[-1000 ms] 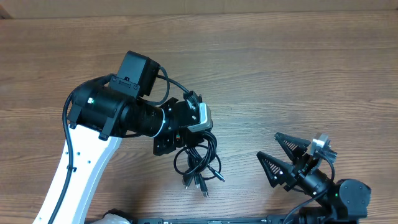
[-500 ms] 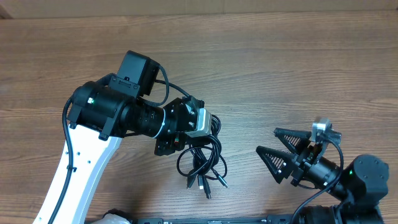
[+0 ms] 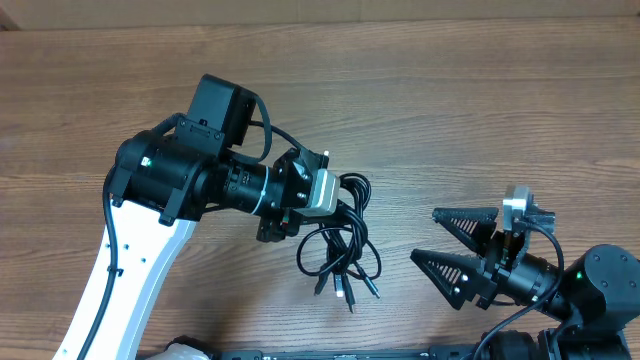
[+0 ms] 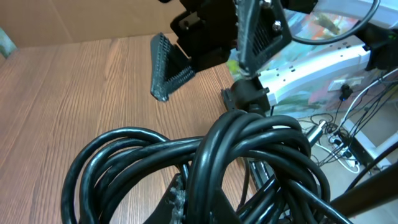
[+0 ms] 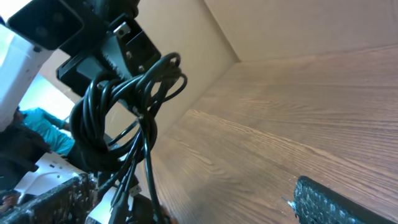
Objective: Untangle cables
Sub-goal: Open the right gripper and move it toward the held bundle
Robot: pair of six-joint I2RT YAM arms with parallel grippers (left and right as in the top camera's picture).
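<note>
Left tool (image 3: 325, 207) clamped shut on black cable bundle (image 3: 340, 248); loops tangled, plug ends (image 3: 345, 291) dangle below. Bundle over table (image 3: 480, 110) middle, toward near edge. Right tool (image 3: 462, 247) spread wide, holding nothing, well apart from bundle, toward near right corner.
</note>
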